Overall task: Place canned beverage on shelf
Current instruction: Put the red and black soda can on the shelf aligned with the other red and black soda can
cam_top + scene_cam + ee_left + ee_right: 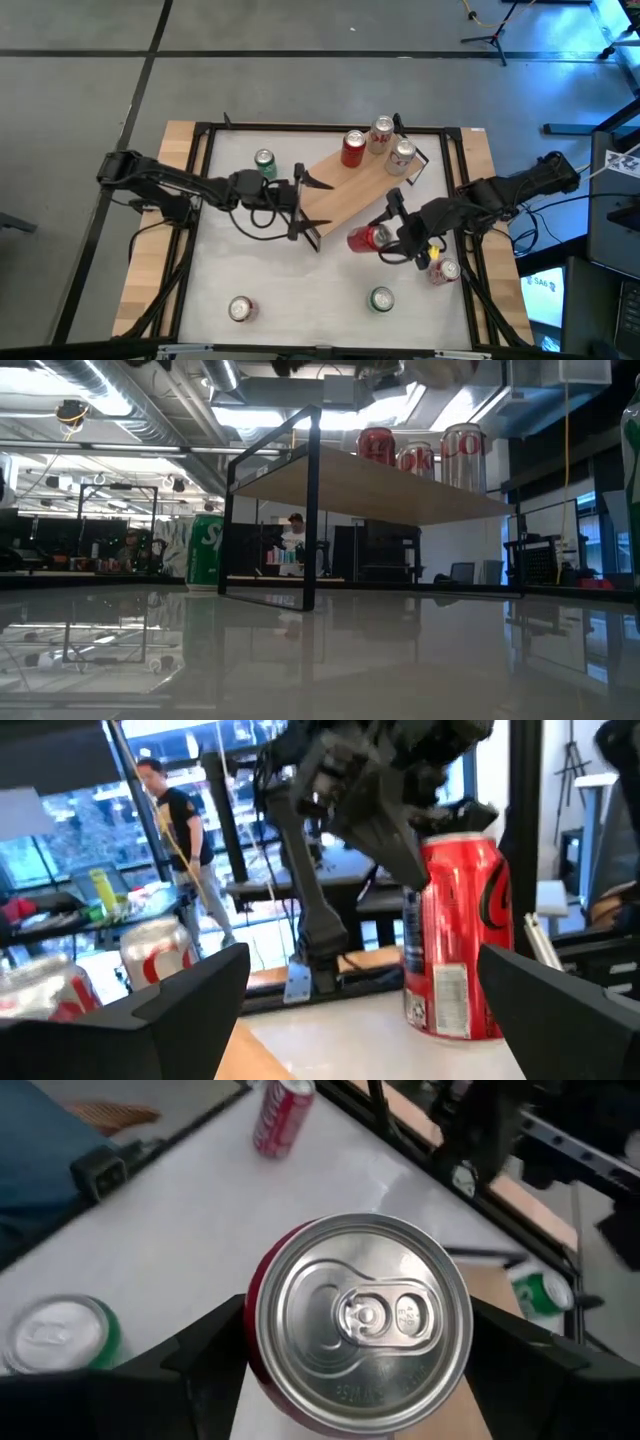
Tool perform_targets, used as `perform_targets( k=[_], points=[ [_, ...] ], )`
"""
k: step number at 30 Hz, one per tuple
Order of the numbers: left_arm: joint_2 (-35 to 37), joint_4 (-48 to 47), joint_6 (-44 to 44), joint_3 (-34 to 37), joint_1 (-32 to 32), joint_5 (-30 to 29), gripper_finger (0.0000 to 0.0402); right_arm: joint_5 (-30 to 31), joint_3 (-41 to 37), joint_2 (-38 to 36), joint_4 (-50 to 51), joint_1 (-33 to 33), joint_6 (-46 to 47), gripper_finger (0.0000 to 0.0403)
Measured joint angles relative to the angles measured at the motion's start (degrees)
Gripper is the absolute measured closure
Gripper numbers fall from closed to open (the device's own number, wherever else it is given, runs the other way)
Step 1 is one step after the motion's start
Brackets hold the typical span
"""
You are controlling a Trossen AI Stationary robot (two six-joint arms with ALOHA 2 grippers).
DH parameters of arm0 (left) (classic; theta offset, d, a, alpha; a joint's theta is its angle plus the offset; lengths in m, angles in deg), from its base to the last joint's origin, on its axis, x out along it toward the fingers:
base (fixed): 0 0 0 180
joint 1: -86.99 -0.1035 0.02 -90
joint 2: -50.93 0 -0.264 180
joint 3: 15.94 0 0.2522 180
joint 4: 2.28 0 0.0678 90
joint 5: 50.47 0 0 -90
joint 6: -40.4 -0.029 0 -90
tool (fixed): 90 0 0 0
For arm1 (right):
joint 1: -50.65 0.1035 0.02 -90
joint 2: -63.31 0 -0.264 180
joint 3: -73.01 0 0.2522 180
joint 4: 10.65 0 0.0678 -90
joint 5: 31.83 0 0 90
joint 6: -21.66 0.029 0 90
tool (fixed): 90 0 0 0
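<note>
White and glossy, the worktop (270, 270) fills the middle of the high view inside a black frame with light-wood side strips, and grey floor lies all around it. Slanting across the upper middle of that surface is the shelf (345, 195), a light-wood plank on thin black frame ends; three cans stand on its upper right end, a red one (353, 148) and two silver-and-red ones (382, 133) (402, 155). Right of centre, just off the shelf's lower right edge, the right gripper (385, 238) has its jaws clamped on the red cola can (368, 238); the right wrist view looks down on that can's silver lid between the two dark fingers (205, 1355). From the left side of the frame, the left gripper (305, 205) reaches to the shelf's lower left end with its jaws spread wide apart and nothing between them. A green can (264, 162) stands above the left arm, left of the shelf. Loose on the worktop are another silver-topped can (240, 309) at lower left, a green can (381, 299) at lower centre right, and one more can (446, 271) at the right edge. Across the table in the low view, a person (293, 540) shows in the room beyond.
</note>
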Motion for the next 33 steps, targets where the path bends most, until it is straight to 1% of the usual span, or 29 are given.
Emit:
perform_targets(
  k=[4,7,10,26,33],
  points=[
    [-2.41,1.86,0.10,0.00,-1.13,0.00,0.0021,-0.23,0.00,0.00,2.13,-3.44,-0.24,0.0102],
    [-3.90,3.41,1.33,0.00,-1.91,0.03,0.0021,-1.28,0.00,-0.08,2.26,-6.20,-0.75,0.0102],
    [-4.93,4.34,2.84,0.00,-2.90,0.01,0.0021,-3.28,0.00,-0.37,2.27,-8.89,-3.37,0.0102],
    [-5.42,4.94,6.15,0.00,-6.63,0.06,0.0021,-14.28,0.00,-0.63,6.57,-25.11,-7.73,0.0102],
    [-5.42,4.97,6.25,0.00,-6.99,0.15,0.0021,-16.44,0.00,-0.63,8.12,-30.17,-10.13,0.0102]
  ],
)
